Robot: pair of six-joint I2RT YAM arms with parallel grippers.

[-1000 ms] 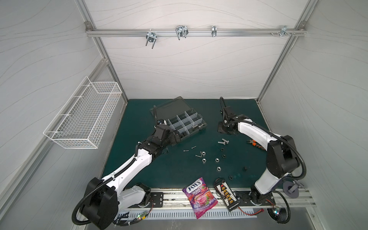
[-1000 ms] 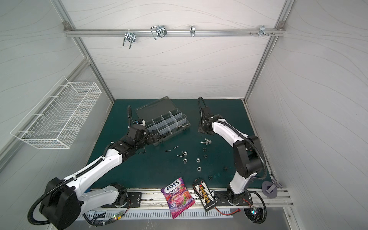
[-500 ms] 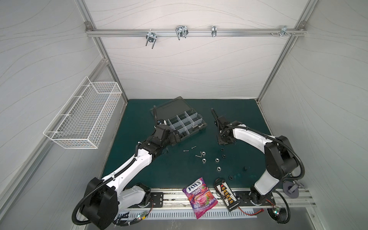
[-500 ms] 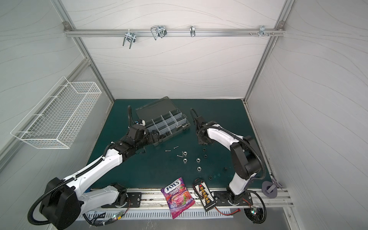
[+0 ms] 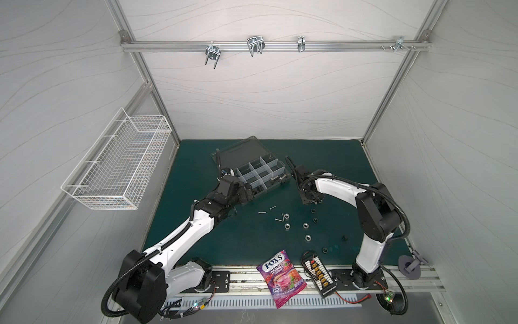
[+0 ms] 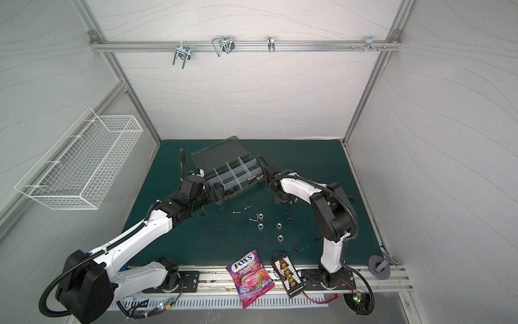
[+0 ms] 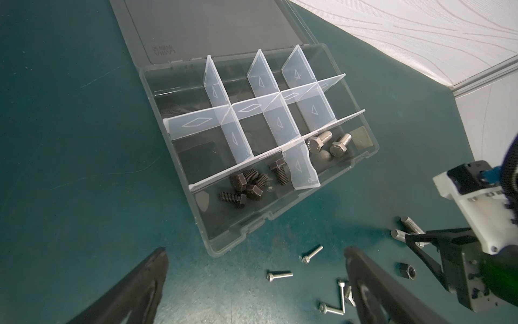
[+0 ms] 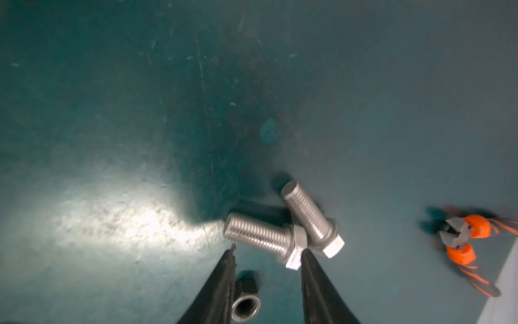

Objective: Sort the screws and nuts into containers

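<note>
**Right claw half open over two loose bolts**

The organizer box (image 7: 221,232) lies open, with black bolts (image 7: 246,185) and silver bolts (image 7: 328,144) in its front-row compartments. The left gripper (image 5: 249,193) hangs at the box's front edge, jaws spread wide and holding nothing. Off the box's right end, the right gripper (image 8: 267,249) has its jaws partly apart over two loose hex bolts (image 8: 260,237). One finger (image 8: 314,280) touches a bolt head, but nothing is clamped. A black nut (image 8: 245,305) lies by the other finger. Silver nuts (image 5: 286,225) and thin screws (image 7: 280,275) lie in front of the box.

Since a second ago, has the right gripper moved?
Yes: the right gripper shifted toward the organizer box and the front, over two silver bolts.
</note>
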